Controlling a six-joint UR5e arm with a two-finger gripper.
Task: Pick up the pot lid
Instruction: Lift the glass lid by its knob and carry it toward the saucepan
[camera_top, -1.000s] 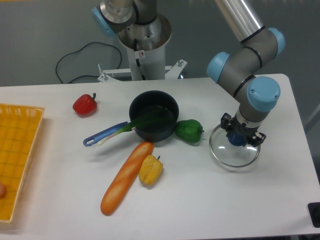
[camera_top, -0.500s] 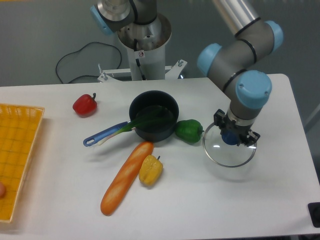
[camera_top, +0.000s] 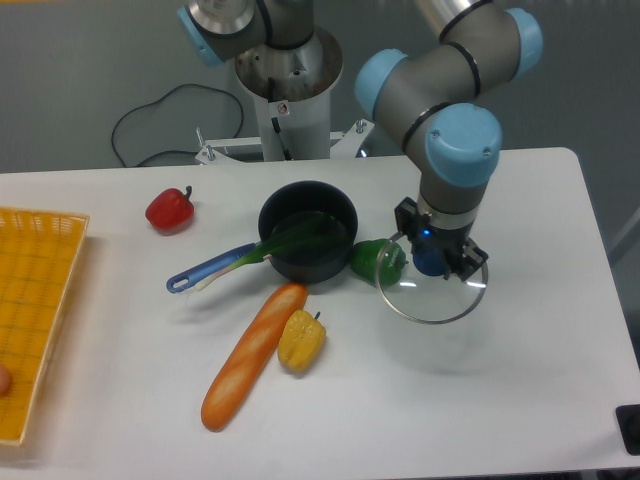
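One pot lid, clear with a thin rim and a blue knob, is at the right-hand part of the table, held at the knob by the gripper. The gripper is closed on the knob; its fingers partly cover the knob, and the exact contact cannot be made out. The lid's left part overlaps the green pepper in this view, and the pepper shows through it. Whether the two touch, and how high the lid sits, cannot be told.

The arm is cut off at the far edge of the view. The interior of the black pot is dark and hard to read; the leafy end of a green leek lies in it, the pale end reaching out left beside the blue handle. The yellow basket is cut off at the left, as is an orange item in it, not identifiable. A black object at the near right is likewise cut off.

Compared with the earlier frame, the lid and gripper have shifted left and slightly toward the far side, and the rim now overlaps the pepper. The red item, baguette and yellow pepper are unchanged in position.
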